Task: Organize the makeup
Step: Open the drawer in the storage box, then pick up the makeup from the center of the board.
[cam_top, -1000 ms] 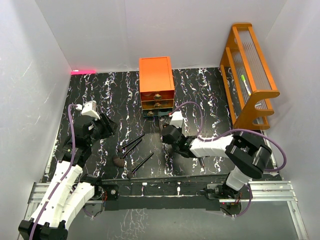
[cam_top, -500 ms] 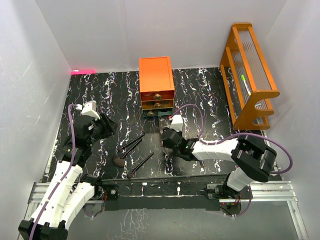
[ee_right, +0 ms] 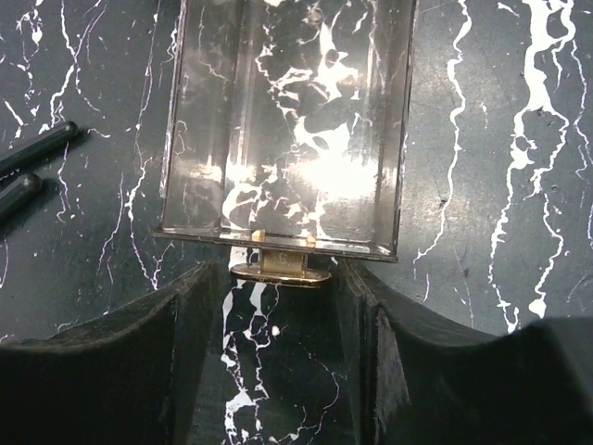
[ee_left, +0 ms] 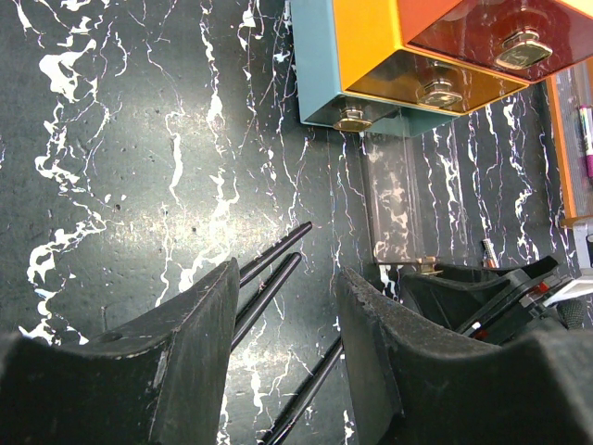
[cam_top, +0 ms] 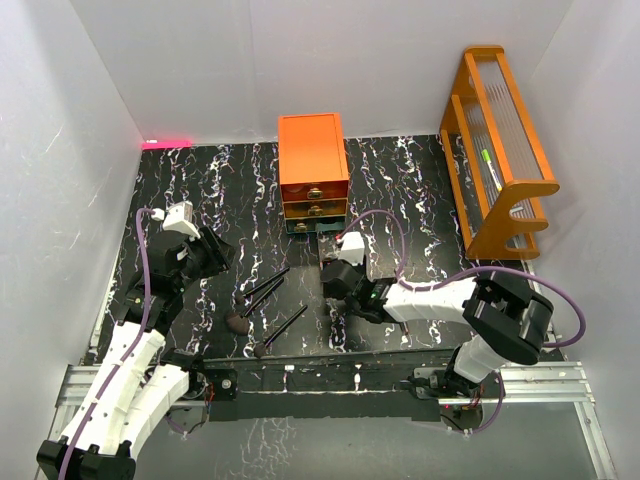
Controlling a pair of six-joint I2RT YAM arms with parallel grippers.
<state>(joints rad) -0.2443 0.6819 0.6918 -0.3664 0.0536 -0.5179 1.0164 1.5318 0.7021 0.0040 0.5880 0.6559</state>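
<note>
— Seeing black marbled with white veins across the table point(cam_top: 200, 190). Noting plain orange on the drawer chest point(cam_top: 312, 150).

— Spotting teal on its lowest tier point(ee_left: 315, 65), amber just above. Catching orange again on the rack point(cam_top: 500, 190).

— Reading black handles and brown heads on the brushes point(cam_top: 268, 292).

— Finding white glints on the transparent drawer point(ee_right: 287, 120), brass gold on its knob point(ee_right: 281, 272). Picking out purple on the cables point(cam_top: 380, 211).

No readable text, label or number on brushes point(cam_top: 268, 285), drawer chest point(cam_top: 313, 160) or rack point(cam_top: 505, 150).

Bright even light, glare on clear drawer point(ee_right: 287, 139)
</note>
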